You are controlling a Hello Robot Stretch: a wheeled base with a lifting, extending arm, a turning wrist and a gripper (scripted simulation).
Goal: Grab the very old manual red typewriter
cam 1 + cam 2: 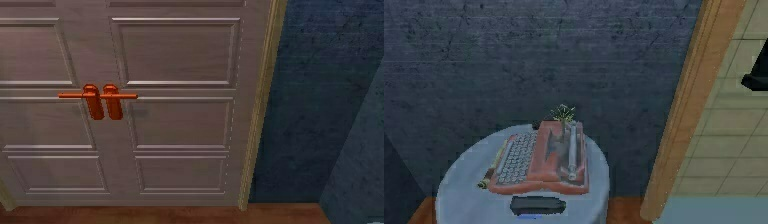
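Facing: in the forward view I stand before a white panelled double door [130,100] with two orange-red lever handles [100,101] side by side at its meeting edge.
Door surround: a pale frame [262,100] runs down the doors' right, with a dark blue wall [320,90] beyond it. A strip of wooden floor [150,216] lies at the foot.
Typewriter: in the arm side view the red typewriter [542,160] sits flat on a round pale table [464,195]. Its grey keys are toward that view's left and its carriage toward the right.
Near it: a small green plant [564,113] stands just behind the typewriter. A low dark object [537,206] lies on the table just in front of it.
Backdrop: a dark blue textured wall [514,60] stands behind the table. At the right are a wooden jamb [689,110] and cream tiling [734,140].
Gripper: I cannot tell the state of my gripper.
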